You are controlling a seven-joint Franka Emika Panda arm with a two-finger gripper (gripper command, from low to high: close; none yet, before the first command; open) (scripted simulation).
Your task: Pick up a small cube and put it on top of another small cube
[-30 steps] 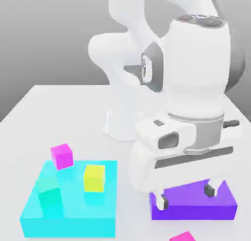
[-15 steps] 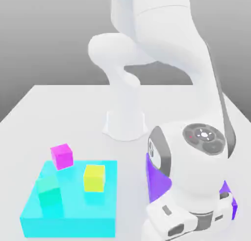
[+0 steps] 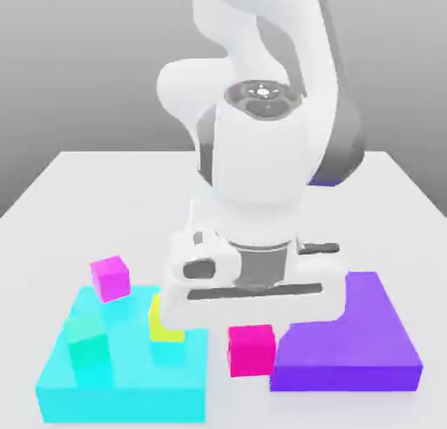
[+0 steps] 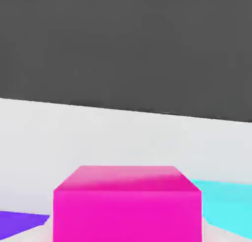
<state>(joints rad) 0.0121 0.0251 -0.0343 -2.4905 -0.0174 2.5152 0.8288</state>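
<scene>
Fingers [image 3: 251, 324] clamp the small cube [image 3: 251, 349], hand pointing down.

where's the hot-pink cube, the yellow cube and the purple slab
hot-pink cube [image 3: 251, 350]: exterior view, its front face
yellow cube [image 3: 162, 324]: exterior view, its visible front face beside the hand
purple slab [image 3: 354, 335]: exterior view, its bare top

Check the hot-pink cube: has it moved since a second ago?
Yes. The hot-pink cube went from the bottom edge, below the purple slab, up to the gap between it and the cyan slab.
</scene>
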